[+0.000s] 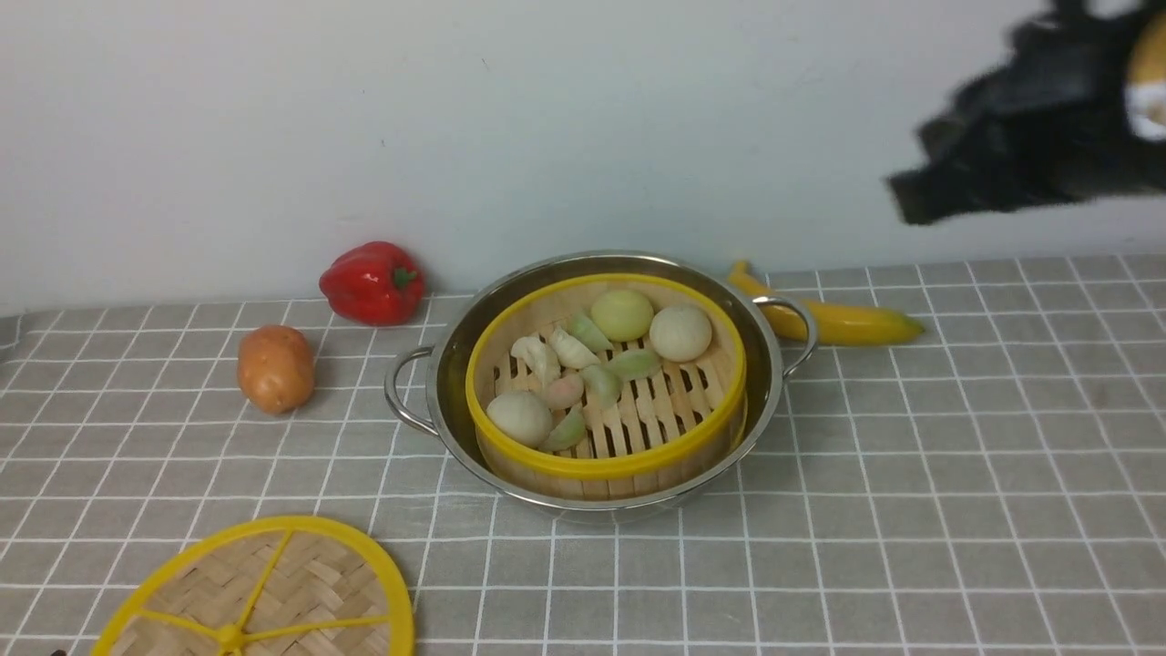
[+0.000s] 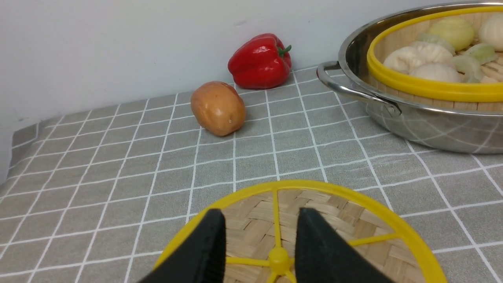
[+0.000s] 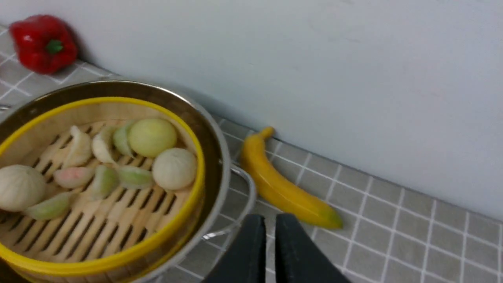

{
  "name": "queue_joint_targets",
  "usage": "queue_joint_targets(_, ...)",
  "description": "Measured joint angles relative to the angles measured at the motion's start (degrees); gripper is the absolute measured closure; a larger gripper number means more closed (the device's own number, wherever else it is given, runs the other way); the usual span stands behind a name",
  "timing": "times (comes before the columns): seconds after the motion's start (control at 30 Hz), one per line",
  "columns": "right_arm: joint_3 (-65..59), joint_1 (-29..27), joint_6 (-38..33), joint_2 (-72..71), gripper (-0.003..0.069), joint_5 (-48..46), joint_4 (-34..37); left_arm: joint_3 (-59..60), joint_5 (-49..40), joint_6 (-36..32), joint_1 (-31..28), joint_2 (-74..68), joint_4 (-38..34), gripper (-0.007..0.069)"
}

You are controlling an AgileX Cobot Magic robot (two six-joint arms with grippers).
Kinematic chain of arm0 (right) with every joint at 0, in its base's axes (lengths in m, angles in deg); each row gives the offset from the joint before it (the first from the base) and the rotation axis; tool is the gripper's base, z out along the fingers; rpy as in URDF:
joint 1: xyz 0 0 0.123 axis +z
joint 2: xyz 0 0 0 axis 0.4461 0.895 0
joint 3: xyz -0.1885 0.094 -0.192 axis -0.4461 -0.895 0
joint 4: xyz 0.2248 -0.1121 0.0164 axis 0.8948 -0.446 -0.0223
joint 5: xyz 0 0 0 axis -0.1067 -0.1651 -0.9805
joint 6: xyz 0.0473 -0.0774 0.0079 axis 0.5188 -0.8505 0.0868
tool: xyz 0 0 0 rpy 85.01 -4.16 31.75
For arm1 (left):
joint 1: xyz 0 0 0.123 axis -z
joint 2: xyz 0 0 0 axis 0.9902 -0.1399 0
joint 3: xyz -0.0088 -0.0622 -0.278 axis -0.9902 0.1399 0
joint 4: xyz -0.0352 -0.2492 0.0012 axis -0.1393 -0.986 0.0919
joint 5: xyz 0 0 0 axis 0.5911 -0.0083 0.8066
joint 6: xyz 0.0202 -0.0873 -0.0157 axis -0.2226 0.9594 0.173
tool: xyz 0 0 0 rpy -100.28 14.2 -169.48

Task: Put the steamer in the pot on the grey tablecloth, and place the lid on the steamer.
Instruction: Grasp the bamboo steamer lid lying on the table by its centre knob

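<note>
both pincers (image 2: 261, 224) (image 3: 269, 224) gape partway, gripping nothing.

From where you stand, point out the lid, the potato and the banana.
Lid (image 2: 278, 260): left wrist view, on its centre hub.
Potato (image 1: 276, 369): front view, mid-body.
Banana (image 3: 289, 192): right wrist view, mid-body.

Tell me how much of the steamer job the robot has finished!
The first half looks done: the steamer sits inside the pot, dumplings showing. Nothing is in hand: the left gripper is open above the lid, and the right gripper holds nothing. What's left is the lid, lying on the grey tablecloth, which must go on the steamer.
</note>
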Motion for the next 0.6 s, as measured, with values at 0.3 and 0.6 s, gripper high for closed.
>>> queue_joint_targets(0.3, -32.4, -17.7, 9.8, -29.0, 0.055, 19.4, -1.5, 0.0, 0.0, 0.0, 0.0, 0.0, 0.0, 0.0382)
queue_joint_targets(0.6, -55.2, -21.5, 10.1, -55.2, 0.0514, 29.6, -5.1, 0.0, 0.0, 0.0, 0.0, 0.0, 0.0, 0.0382)
